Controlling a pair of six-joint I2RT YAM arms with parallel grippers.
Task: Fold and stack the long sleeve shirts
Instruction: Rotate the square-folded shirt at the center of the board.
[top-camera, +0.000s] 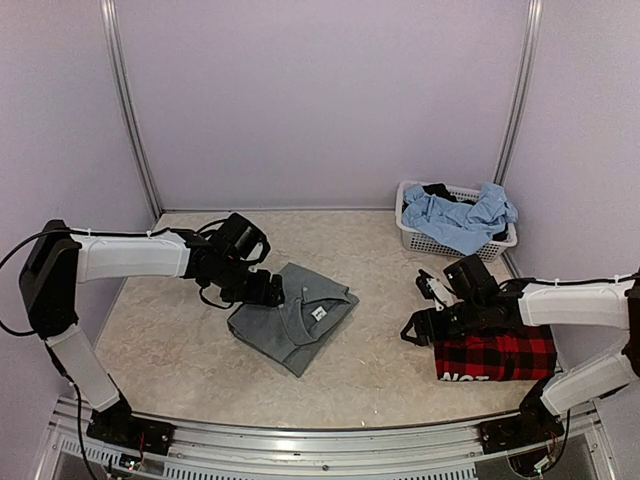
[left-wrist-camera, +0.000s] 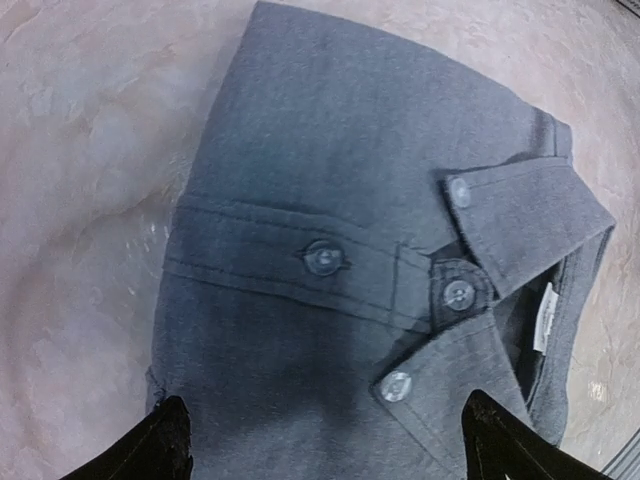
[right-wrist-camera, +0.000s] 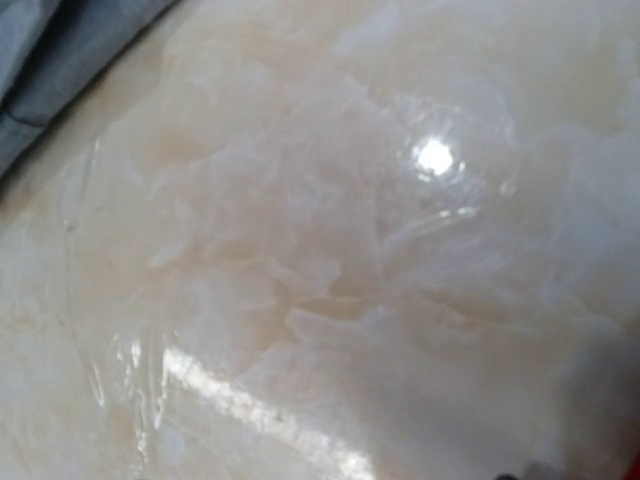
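The grey collared shirt (top-camera: 295, 318) lies folded on the table's middle, collar to the right. In the left wrist view it (left-wrist-camera: 330, 200) fills the frame, with its buttons and collar points showing. My left gripper (top-camera: 262, 290) hovers over its upper left edge, jaws wide open and empty, with the black fingertips (left-wrist-camera: 160, 445) at the bottom corners. The red-and-black plaid shirt (top-camera: 495, 355) lies folded at the right front, white lettering at its near edge. My right gripper (top-camera: 418, 327) is at its left edge; its fingers do not show in the right wrist view.
A white basket (top-camera: 408, 232) holding blue clothes stands at the back right. The right wrist view shows the glossy marble tabletop (right-wrist-camera: 330, 260) and a grey cloth corner (right-wrist-camera: 60, 50) at top left. A metal rail (top-camera: 300, 445) runs along the front edge.
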